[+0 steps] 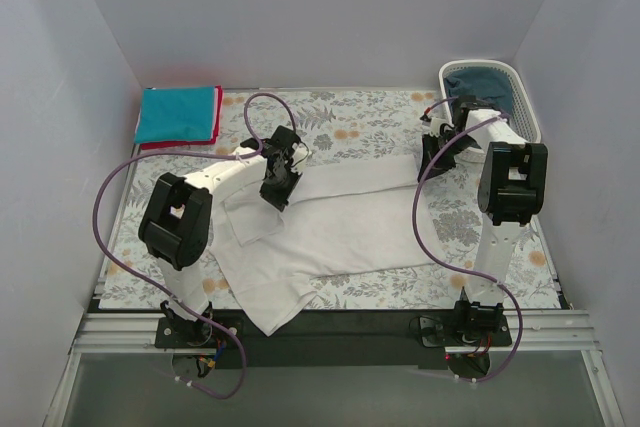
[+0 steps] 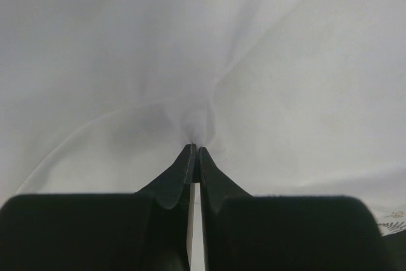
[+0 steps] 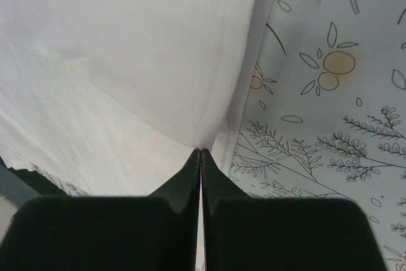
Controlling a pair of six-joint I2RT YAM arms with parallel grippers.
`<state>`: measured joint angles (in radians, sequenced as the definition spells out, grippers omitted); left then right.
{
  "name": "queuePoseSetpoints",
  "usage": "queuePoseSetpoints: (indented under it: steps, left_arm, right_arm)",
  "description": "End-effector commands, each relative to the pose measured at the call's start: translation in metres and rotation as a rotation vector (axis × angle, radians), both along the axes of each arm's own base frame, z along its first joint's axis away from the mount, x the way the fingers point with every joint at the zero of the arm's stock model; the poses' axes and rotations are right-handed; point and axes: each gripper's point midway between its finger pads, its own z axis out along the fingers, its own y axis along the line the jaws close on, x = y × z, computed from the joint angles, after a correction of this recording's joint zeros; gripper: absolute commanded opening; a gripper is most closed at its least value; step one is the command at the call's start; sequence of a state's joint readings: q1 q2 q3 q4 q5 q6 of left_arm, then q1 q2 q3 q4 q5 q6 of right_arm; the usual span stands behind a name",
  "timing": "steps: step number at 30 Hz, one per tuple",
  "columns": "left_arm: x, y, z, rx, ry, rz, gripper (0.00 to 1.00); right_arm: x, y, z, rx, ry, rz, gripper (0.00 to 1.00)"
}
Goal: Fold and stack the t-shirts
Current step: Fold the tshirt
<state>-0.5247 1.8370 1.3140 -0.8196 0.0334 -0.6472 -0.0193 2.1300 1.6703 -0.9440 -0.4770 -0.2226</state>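
A white t-shirt (image 1: 340, 222) lies spread across the middle of the floral tablecloth, its lower left part hanging over the near edge. My left gripper (image 1: 279, 187) is shut on a pinch of the white cloth (image 2: 196, 122) near the shirt's upper left. My right gripper (image 1: 432, 169) is shut on the hemmed right edge of the white shirt (image 3: 209, 125). A folded bright teal t-shirt (image 1: 176, 113) lies on a folded red t-shirt (image 1: 216, 125) at the far left corner. A dark blue-teal t-shirt (image 1: 490, 90) sits in the basket.
A white slatted basket (image 1: 528, 105) stands at the far right corner, just behind my right arm. The floral tablecloth (image 1: 370, 122) shows beyond the shirt and to the right of it (image 3: 330, 112). Grey walls close in on three sides.
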Motion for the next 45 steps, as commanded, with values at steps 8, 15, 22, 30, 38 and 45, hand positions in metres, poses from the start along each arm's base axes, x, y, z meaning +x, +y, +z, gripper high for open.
queuePoseSetpoints:
  steps: [8,15,22,30,38,45]
  left_arm:
    - [-0.008,0.003,0.004,-0.012,0.006,-0.016,0.00]
    - [0.001,0.004,0.040,-0.124,-0.006,0.004,0.46]
    - [0.038,0.068,0.066,-0.237,-0.061,0.197,0.48]
    - [0.054,0.110,0.027,-0.221,-0.038,0.325,0.41]
    - [0.070,0.124,-0.014,-0.194,-0.001,0.376,0.33]
    - [0.103,0.125,-0.044,-0.200,0.007,0.383,0.31]
  right_arm:
    - [-0.006,-0.003,0.001,-0.012,-0.005,0.026,0.01]
    - [0.008,-0.004,0.033,-0.019,-0.116,0.049,0.49]
    - [0.026,0.024,0.071,0.040,-0.246,0.123,0.45]
    - [0.042,0.067,0.047,0.055,-0.242,0.195,0.25]
    - [0.056,0.061,-0.012,-0.021,-0.196,0.175,0.15]
    - [0.082,0.046,-0.037,-0.074,-0.209,0.116,0.15]
